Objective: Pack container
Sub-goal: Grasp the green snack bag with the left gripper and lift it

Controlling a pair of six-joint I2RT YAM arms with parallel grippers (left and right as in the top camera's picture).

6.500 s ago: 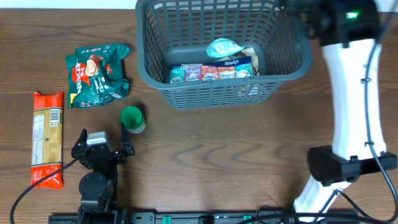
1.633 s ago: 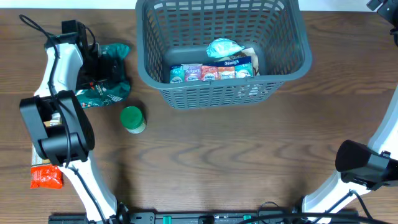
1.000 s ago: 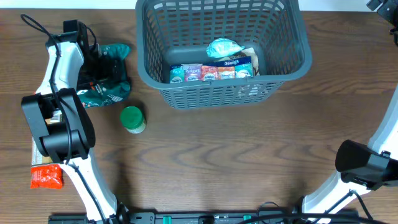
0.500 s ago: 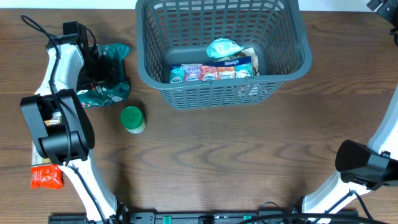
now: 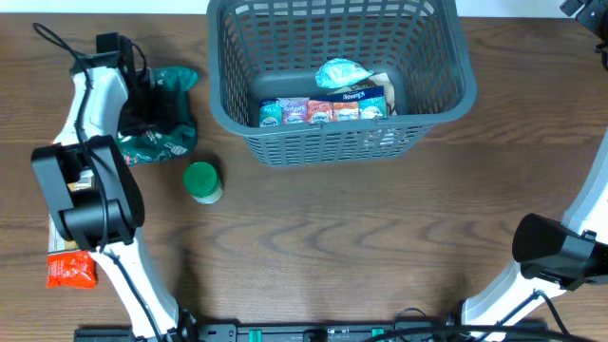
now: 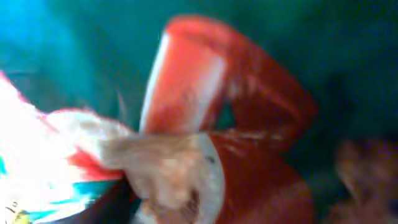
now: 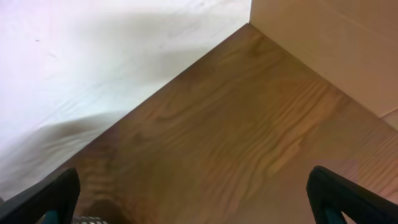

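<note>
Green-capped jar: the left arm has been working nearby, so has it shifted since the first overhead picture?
No. The green-capped jar keeps the same spot, just below-left of the container.

We note left arm point(image 5: 88, 106): white links, black joint housings, thin black cable point(image 5: 52, 38). Right arm point(image 5: 557, 251): white links, black elbow. Right gripper point(image 7: 202, 198): black fingers point(image 7: 50, 196).
</note>
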